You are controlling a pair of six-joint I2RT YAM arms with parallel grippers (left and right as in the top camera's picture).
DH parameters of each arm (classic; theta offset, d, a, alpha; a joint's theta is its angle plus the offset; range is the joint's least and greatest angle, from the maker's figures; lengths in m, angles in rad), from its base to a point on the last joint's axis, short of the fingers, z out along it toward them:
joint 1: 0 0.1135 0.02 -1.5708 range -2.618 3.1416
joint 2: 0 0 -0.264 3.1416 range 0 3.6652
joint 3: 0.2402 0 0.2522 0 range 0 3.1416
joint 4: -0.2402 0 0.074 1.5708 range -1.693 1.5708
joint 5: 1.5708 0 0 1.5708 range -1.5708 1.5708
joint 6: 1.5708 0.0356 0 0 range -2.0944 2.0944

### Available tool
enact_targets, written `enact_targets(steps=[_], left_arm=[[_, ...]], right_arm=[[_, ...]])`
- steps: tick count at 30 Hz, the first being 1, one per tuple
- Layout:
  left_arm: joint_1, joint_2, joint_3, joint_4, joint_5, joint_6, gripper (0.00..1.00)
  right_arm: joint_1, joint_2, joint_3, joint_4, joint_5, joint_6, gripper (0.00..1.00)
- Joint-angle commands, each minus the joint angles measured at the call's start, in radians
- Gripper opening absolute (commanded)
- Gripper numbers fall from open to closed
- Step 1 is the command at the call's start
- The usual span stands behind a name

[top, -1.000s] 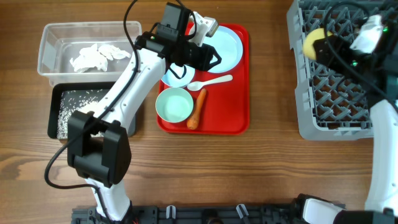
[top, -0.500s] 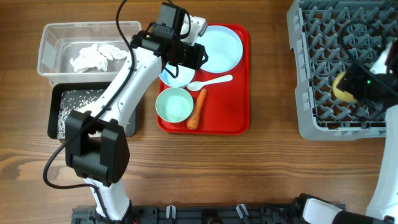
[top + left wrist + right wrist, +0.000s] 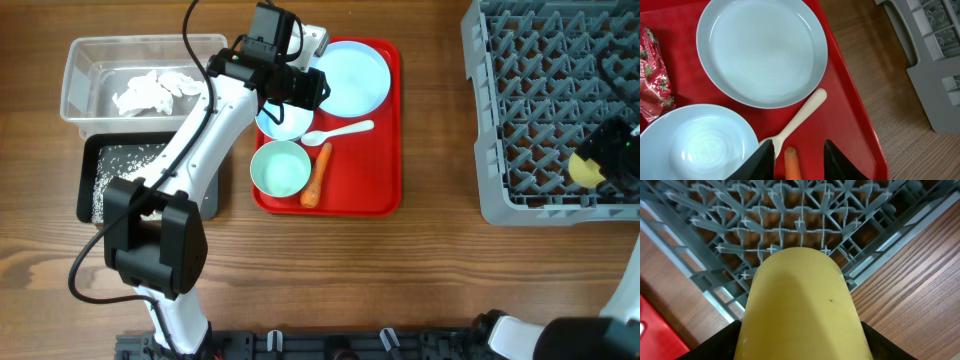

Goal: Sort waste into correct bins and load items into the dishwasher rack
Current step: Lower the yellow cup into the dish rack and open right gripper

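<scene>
My right gripper [image 3: 801, 347] is shut on the small yellow cup [image 3: 802, 305], over the near left part of the grey dishwasher rack [image 3: 500, 150]; from overhead the cup [image 3: 583, 172] shows there. My left gripper [image 3: 799, 161] hangs open above the red tray [image 3: 375, 190]. The orange carrot's tip [image 3: 792, 165] shows between its fingers, untouched. Beside it lie the white spoon [image 3: 799, 119], a pale blue bowl [image 3: 700, 145], the plate [image 3: 762, 50] and a red candy wrapper [image 3: 652, 75]. A second bowl [image 3: 280, 168] sits next to the carrot [image 3: 316, 177].
At the left, a clear tub [image 3: 80, 60] holds crumpled tissue [image 3: 155, 90]. The black tub [image 3: 90, 205] in front of it holds rice grains [image 3: 120, 165]. Wood table [image 3: 430, 260] lies bare between tray and rack.
My right gripper has carried the yellow cup from the far side of the rack down to its near left part. The left arm has barely shifted over the tray.
</scene>
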Motion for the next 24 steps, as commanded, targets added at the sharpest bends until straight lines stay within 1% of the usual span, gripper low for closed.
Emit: enact_targets(steps=[1, 9, 12, 24], left_arm=[[0.006, -0.020, 0.012, 0.000, -0.013, 0.005, 0.31], [0.006, -0.020, 0.012, 0.000, -0.013, 0.005, 0.31], [0.006, -0.020, 0.012, 0.000, -0.013, 0.005, 0.31], [0.006, -0.020, 0.012, -0.018, -0.013, 0.005, 0.31]], right_arm=[[-0.002, 0.072, -0.009, 0.005, 0.021, -0.001, 0.56], [-0.002, 0.169, -0.009, -0.017, 0.014, -0.006, 0.56], [-0.002, 0.193, -0.009, -0.013, -0.013, -0.027, 0.56], [-0.002, 0.302, -0.009, 0.007, 0.003, -0.026, 0.56]])
